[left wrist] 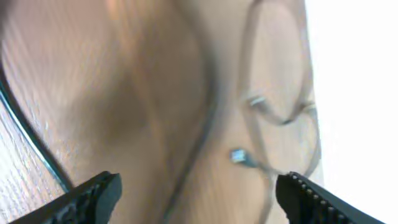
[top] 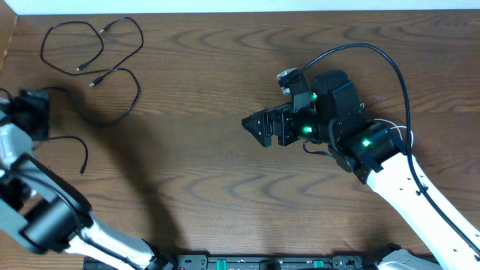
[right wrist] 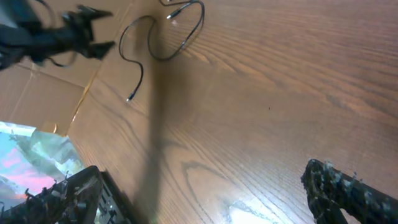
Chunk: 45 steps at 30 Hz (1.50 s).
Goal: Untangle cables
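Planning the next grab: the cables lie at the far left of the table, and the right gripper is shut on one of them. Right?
No. The right gripper is open and empty, as the right wrist view shows. The cables do lie at the far left of the table.

Looks like a robotics lab bench to me: a bare wood-grain table [top: 225,195], a black rail [top: 262,263] along its near edge, green lights glowing on the right arm [top: 365,142]. Off the table's left edge I'm seeing cardboard [right wrist: 37,99] and crinkled shiny wrap [right wrist: 37,148]. Nothing homely here.
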Tool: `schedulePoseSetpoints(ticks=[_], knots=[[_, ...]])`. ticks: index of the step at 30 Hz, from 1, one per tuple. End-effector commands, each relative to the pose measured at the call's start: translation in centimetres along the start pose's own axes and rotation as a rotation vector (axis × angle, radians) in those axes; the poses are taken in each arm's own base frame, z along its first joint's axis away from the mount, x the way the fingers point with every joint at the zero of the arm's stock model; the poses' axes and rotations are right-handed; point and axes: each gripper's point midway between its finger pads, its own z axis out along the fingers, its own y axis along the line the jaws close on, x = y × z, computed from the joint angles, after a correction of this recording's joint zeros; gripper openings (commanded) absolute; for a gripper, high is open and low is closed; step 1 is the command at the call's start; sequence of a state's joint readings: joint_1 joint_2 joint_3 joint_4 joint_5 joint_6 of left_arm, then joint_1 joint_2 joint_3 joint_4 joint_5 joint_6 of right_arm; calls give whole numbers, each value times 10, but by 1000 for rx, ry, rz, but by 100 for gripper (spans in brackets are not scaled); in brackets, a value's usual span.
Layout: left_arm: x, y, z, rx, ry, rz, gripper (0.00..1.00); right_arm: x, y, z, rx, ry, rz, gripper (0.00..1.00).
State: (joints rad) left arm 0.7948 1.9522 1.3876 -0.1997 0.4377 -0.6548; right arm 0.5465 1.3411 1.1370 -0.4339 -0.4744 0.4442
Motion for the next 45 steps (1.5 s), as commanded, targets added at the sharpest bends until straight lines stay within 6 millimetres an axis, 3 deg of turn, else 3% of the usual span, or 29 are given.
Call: schedulePoseSetpoints(ticks=[1,5,10,20,26,35,45], knots=[[-15,-46,-33,56,-105,110,86,-1,3,1,-9,-5,-4,99],[22,-83,-26,98,-57,352,86,-3,3,1,-10,-11,-7,99],[86,-106,2,64,20,616,86,4,1,1,-1,15,6,99],[193,-105,52,-77,129,856,86,10,-2,1,10,38,19,99],[201,-74,76,-235,101,921,86,15,-5,1,21,59,31,99],[215,-46,94,-286,169,942,53,14,-7,1,34,50,30,99],[212,-43,95,-311,144,848,15,12,-6,1,30,42,25,99]])
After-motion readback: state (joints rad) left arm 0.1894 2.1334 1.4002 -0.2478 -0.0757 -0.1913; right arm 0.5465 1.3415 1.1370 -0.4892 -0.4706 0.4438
